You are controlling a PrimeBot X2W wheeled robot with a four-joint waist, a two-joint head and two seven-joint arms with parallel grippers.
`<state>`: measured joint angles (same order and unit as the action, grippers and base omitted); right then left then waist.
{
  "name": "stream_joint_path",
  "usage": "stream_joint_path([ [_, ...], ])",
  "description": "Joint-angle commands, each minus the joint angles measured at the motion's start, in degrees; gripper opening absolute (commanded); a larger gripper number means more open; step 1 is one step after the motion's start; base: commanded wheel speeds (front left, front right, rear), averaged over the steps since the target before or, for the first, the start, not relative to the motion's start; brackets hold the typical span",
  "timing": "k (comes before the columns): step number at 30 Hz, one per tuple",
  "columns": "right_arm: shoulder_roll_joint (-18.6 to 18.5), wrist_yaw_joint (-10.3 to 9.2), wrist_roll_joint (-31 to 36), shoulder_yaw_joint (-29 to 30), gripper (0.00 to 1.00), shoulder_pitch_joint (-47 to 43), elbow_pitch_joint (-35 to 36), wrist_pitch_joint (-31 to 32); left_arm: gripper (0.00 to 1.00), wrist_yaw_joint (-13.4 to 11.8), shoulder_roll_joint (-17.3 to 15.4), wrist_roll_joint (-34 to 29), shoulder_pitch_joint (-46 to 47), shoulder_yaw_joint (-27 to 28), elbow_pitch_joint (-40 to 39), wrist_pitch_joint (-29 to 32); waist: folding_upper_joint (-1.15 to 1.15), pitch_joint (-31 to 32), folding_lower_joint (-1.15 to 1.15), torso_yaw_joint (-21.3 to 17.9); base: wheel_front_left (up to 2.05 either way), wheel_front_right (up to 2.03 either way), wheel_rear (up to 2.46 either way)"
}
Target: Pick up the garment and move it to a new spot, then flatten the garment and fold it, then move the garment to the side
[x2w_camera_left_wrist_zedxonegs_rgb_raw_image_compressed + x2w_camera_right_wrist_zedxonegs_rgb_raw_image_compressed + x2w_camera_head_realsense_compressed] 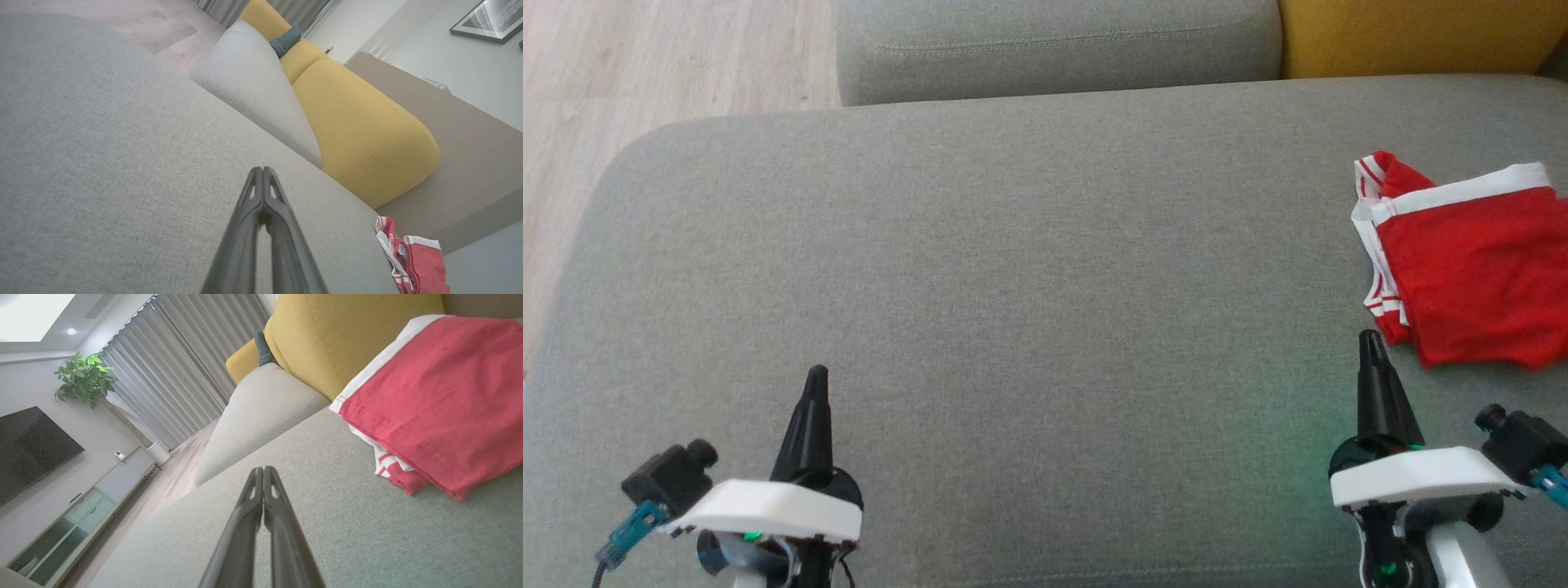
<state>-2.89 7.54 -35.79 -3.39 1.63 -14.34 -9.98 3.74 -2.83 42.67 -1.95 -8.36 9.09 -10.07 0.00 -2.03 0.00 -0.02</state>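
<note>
The left claw (pixel 815 382) is shut tight. Its two dark fingers press together and it holds nothing. It is over the big grey seat cushion (pixel 1045 269), but I cannot tell if it touches it. The right claw (pixel 1370 343) is shut tight too, and it holds nothing.

The red garment (pixel 1474 269) lies folded on the same cushion. It is just beside the right claw's tip, ahead of it and to its right, and they do not touch. It is well apart from the left claw, off to that claw's right.

There are two claws and one garment, which is red with white bands and thin stripes. Ahead of the claws are one smaller grey cushion (pixel 1054 49) and two yellow cushions (pixel 363 134). Far past the right claw, on the left of the right wrist view, are one dark TV (pixel 28 449) and one green plant (pixel 83 377).
</note>
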Motion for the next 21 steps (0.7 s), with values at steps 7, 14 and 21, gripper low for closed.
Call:
stream_joint_path([
  [7, -1.13, -0.02, -5.68, 0.46, 0.0, 2.64, 1.63, 1.33, 0.0, 0.78, -0.91, 4.88, 3.69, 2.1, -1.25, 1.28, 0.0, 0.15, 0.0, 0.0, 0.0, 0.0, 0.0],
  [14, -1.23, -0.02, -10.19, 0.98, 0.0, 2.78, 1.54, 2.38, 0.0, 1.03, -1.03, 8.86, 4.04, 2.91, -0.76, 2.36, 0.0, 0.29, 0.0, 0.0, 0.0, 0.0, 0.0],
  [21, -1.32, -0.02, -14.68, 1.53, 0.0, 2.91, 1.44, 3.46, 0.0, 1.28, -1.13, 12.83, 4.39, 3.75, -0.25, 3.46, 0.0, 0.43, 0.0, 0.01, 0.0, 0.0, 0.0],
])
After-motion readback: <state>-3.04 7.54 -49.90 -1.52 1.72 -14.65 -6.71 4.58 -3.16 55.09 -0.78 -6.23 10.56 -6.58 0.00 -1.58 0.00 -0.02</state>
